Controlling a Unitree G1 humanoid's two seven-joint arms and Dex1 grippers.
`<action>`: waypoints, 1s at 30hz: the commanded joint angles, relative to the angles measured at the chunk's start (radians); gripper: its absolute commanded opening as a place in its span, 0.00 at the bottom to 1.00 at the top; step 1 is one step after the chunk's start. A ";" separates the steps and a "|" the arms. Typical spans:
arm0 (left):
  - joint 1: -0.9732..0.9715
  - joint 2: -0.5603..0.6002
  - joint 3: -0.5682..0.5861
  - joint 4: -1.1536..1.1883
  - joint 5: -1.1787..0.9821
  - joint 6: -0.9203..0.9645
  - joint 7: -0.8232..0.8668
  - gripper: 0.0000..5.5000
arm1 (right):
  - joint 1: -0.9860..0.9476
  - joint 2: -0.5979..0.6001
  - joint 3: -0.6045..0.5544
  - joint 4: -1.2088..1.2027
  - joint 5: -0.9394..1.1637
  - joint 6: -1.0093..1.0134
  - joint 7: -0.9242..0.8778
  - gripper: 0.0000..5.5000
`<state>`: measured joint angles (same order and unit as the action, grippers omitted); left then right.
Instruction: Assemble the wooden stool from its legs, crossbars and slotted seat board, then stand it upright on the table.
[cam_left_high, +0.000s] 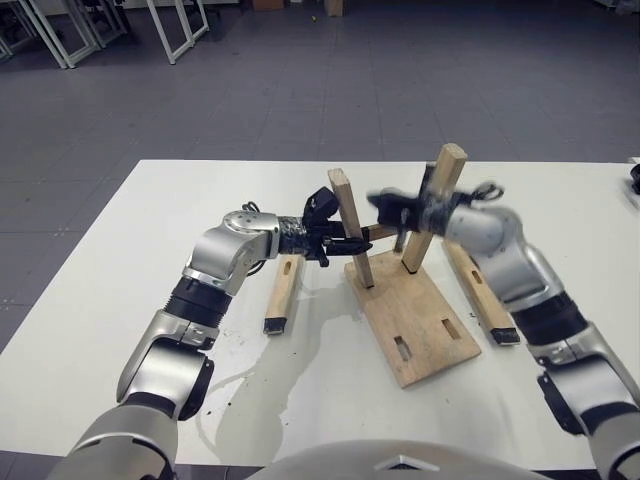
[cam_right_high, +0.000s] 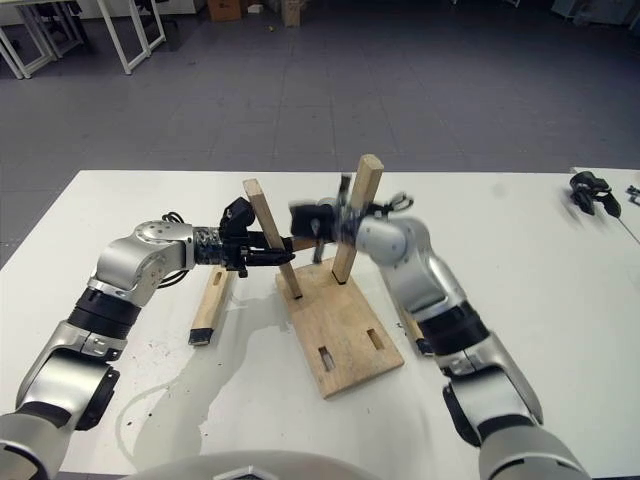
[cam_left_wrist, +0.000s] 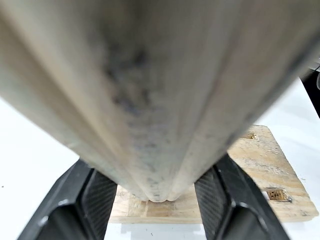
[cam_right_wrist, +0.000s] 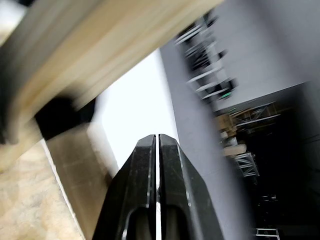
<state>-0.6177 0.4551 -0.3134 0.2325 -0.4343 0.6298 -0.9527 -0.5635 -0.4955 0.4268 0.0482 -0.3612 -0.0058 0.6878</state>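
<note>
The slotted seat board (cam_left_high: 412, 312) lay flat on the white counter (cam_left_high: 120, 260), near its middle, between the two arms. Its two far slots each held a leg. The left leg (cam_left_high: 346, 205) rose from its slot leaning back and to the left, and the right leg (cam_left_high: 448, 172) rose from its slot leaning back and to the right, so the tops stood well apart. The two near slots (cam_left_high: 402, 347) showed as open rectangular holes in the board. A short wooden piece, seemingly a crossbar (cam_left_high: 382, 232), ran between the two standing legs at about mid height; whether its ends were seated could not be told. The left tool (cam_left_high: 345, 243) was clenched around the left leg at about mid height, and in the left wrist view its dark ribbed fingers (cam_left_wrist: 97, 200) pressed on either side of the wood. The right tool (cam_right_wrist: 158, 150) hovered between the two legs near the crossbar, its fingers pressed flat together with nothing between them. One loose leg (cam_left_high: 284, 290) lay on the counter just left of the board, and another loose leg (cam_left_high: 482, 300) lay just right of it, partly under the right arm. A faint shadow marked the counter's near side, and a small dark object (cam_right_high: 590, 192) sat at its far right edge.
</note>
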 joint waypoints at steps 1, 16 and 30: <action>0.114 -0.009 -0.063 0.148 0.090 0.140 0.068 0.37 | 0.054 -0.033 0.041 0.056 -0.044 0.019 0.045 0.02; 0.030 -0.004 0.038 0.064 0.049 0.130 0.087 0.37 | -0.120 0.161 -0.292 -0.085 0.252 0.038 -0.164 0.02; 0.342 0.138 0.336 -0.448 -0.082 0.307 0.199 0.57 | 0.347 -0.188 -0.439 -0.277 0.453 0.126 0.167 0.02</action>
<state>-0.3237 0.5763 -0.0216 -0.1422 -0.5074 0.9071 -0.7930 -0.2397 -0.6393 -0.0186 -0.2436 0.1027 0.1423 0.8212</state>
